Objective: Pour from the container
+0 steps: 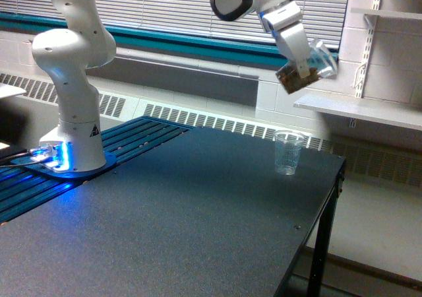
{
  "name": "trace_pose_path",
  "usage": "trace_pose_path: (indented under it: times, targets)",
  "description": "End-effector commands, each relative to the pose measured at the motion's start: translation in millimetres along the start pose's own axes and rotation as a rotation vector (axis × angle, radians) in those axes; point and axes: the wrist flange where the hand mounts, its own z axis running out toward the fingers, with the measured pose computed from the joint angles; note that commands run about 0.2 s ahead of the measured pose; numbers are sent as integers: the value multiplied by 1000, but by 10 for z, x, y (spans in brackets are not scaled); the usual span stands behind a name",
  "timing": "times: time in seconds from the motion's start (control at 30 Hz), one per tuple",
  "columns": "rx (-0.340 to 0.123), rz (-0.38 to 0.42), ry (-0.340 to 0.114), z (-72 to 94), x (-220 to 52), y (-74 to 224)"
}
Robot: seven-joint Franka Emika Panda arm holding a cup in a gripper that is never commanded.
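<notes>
Your arm (72, 79) rises from its lit base far off toward the exterior view's left of the tool, and its upper links reach across the top of the view to the tool itself. Well below the tool spreads the dark bench (184, 224), bare over most of its top. Behind and beside the tool, to the exterior view's right, a white wall shelf (359, 109) sits a little lower than it.

The tool (304, 65) hangs high, pinching the container (305, 69) between its fingers; the grip looks firm, though the fingertips blur into the clear plastic. The container is in the air, tipped on a slant, with its brown granular load (291, 79) settled in the lower end, the end toward the exterior view's left. You cannot make out which end is the mouth.

Below the tool, and slightly to the exterior view's left of it, the clear ribbed cup (287, 152) stands upright near the bench's far corner. It looks empty, and no granules show falling or lying on the bench.

By that reading the pour is not yet done. The container is held and nearly over the cup, but well above it. What is left for you, I judge: line up over the cup, lower toward it, tip until the granules run out
</notes>
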Motion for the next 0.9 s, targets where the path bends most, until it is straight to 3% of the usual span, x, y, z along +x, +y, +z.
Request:
trace_pose_path:
  times: [0.03, 0.63, 0.9]
  targets:
    - [18, -157, -42, 97, -233, -146]
    - [9, -311, -149, 482, -707, -357]
    - [-17, -366, -192, 607, -869, -448]
